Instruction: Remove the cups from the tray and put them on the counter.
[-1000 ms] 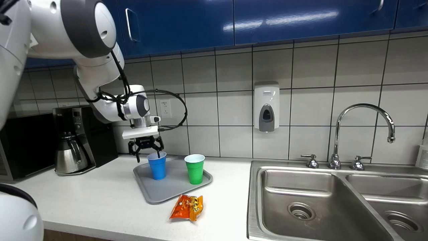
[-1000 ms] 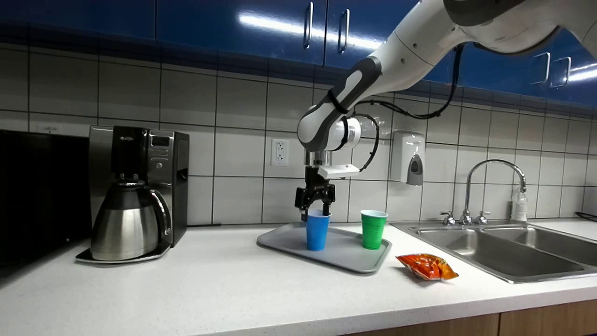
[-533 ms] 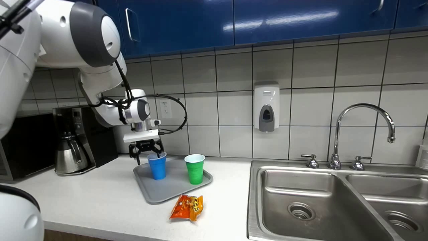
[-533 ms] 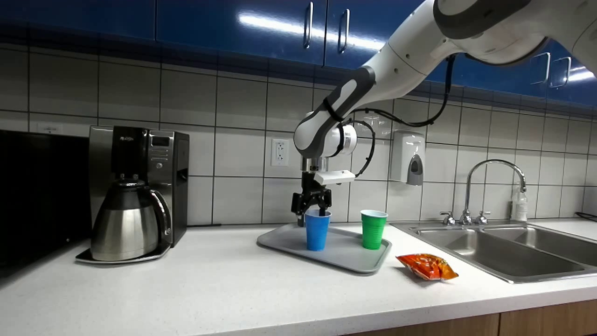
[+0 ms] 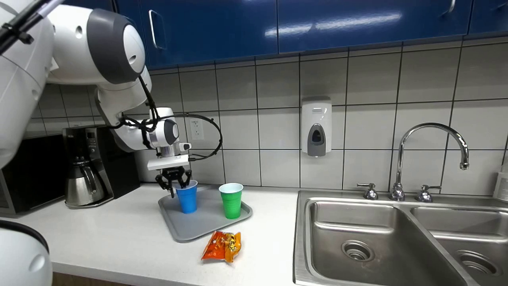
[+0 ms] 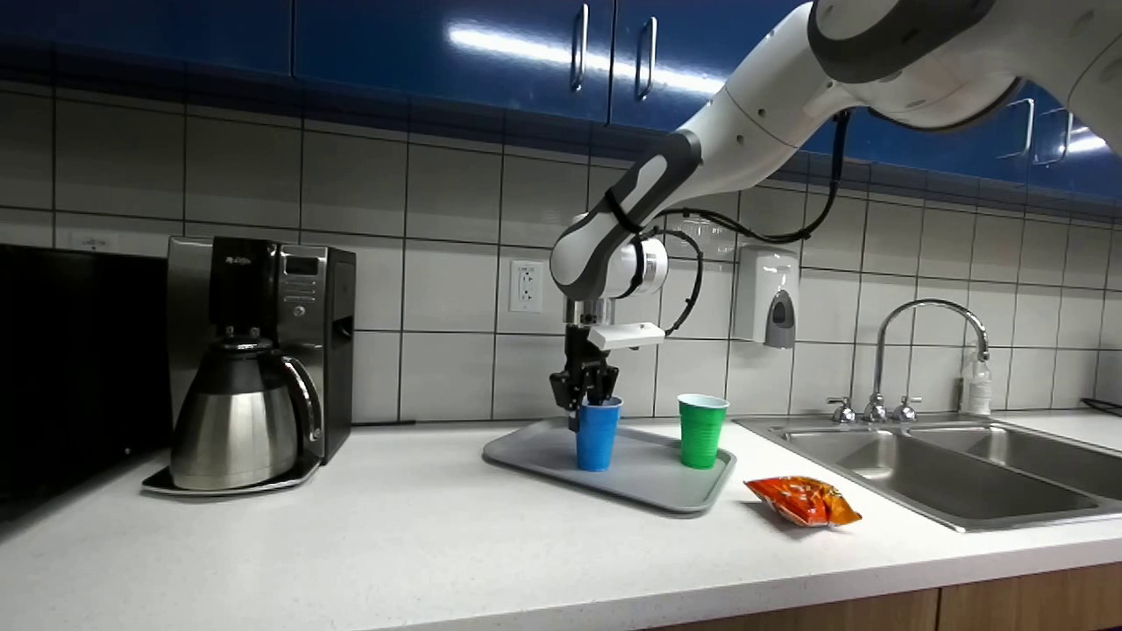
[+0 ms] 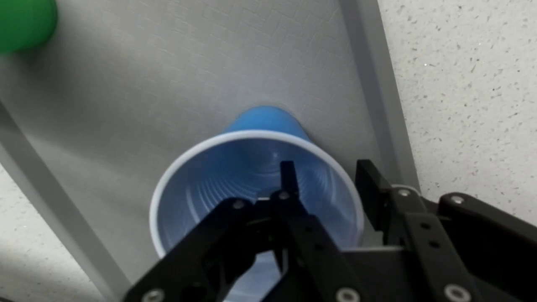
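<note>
- Counter (image 6: 394, 543): long white worktop, the destination; both cups yet to reach it.
- Tray (image 5: 190, 233): flat, grey, lying on the counter; carries both cups.
- Gripper (image 7: 326, 172): partly open, astride the blue cup's wall; appears to hold nothing.
- Blue cup (image 5: 187, 201): upright on the tray. Step in hand, I judge: pinch its wall, then lift straight so the base clears the tray edge before any sideways travel.
- Green cup (image 6: 701, 436): upright on the tray, well apart from the blue; route the lift away from it.
- Fingers (image 7: 288, 178): one inside the cup's mouth, one outside. Inner gap looks wider; centre on the wall before closing, or the cup may drag or tip. Outer contact: cannot tell.
- Rim (image 7: 258, 134): white, thin-looking, probably flexible; close gently, test with a small lift.
</note>
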Motion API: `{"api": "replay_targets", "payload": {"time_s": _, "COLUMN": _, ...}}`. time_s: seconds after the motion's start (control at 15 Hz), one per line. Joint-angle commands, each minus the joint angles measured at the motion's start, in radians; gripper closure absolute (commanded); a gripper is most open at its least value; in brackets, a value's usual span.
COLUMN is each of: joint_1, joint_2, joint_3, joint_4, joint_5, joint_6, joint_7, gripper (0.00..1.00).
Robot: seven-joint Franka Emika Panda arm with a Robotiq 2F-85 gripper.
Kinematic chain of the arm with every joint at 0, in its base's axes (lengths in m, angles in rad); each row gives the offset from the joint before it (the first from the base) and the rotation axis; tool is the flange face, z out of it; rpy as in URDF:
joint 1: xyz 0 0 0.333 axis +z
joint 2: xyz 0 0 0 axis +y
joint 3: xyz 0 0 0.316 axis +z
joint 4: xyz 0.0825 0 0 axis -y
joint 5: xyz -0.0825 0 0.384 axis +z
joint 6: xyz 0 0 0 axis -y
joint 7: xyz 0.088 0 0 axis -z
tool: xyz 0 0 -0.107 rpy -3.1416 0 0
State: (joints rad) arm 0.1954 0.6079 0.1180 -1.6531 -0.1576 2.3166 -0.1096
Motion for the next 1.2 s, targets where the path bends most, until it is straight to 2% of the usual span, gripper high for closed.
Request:
{"api": "replay_targets", "payload": {"time_s": 0.0, "joint_1": 0.011, "joint_2": 0.007, "joint_3": -0.010, "joint_4": 0.021, "joint_5": -0.017, "joint_6": -0.001, "joint_7": 0.006, "gripper": 0.89}}
{"api": "replay_targets", "payload": {"time_s": 0.13, "joint_1": 0.011, "joint_2": 0.001, "joint_3": -0.010, "joint_4": 0.014, "joint_5": -0.017, "joint_6": -0.002, "joint_7": 0.006, "gripper": 1.00}}
{"api": "replay_targets", "payload": {"time_s": 1.13, "joint_1": 0.003, "joint_2": -0.147, "joint_3": 0.014, "joint_4": -0.118, "joint_5": 0.000, "joint_6": 0.009, "joint_7": -0.008, "gripper": 1.00}}
